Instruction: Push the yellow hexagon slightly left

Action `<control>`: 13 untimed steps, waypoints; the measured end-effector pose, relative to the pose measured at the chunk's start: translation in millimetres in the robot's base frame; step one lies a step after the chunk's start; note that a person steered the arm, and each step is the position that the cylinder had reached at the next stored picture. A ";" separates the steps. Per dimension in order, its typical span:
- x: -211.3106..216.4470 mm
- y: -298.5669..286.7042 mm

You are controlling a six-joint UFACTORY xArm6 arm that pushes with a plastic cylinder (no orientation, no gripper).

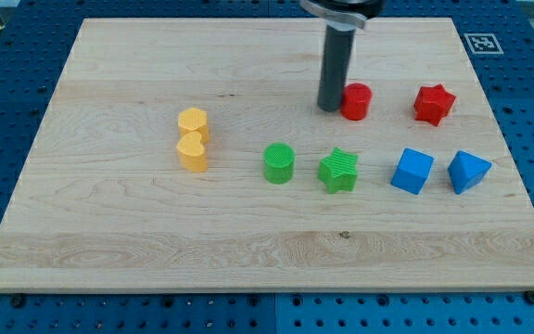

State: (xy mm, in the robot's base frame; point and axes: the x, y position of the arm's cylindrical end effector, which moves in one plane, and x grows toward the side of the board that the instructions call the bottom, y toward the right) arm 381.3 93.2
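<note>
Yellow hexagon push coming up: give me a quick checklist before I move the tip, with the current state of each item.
1. Yellow hexagon in view on the board: ok.
2. My tip on its right side for a leftward push: ok, though far off.
3. Tip free of other blocks: not ok, it sits against the red cylinder.
4. Straight path from tip to hexagon free: ok.
5. Hexagon separate from the yellow heart: not ok, they look touching.
6. Board space left of the hexagon: ok.

My tip (pixel 330 108) touching red cylinder (pixel 356 101) at its 9 o'clock; yellow hexagon (pixel 193 123) well apart at tip's 9, yellow heart (pixel 192 153) touching hexagon at its 6.
</note>
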 end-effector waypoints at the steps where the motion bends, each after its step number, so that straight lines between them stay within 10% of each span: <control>1: 1.8 42.2; 2: 5.1 44.3; 5: -15.1 -219.7; 6: 37.8 -299.7; 13: 46.4 -120.9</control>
State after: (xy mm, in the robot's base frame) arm 427.6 -27.7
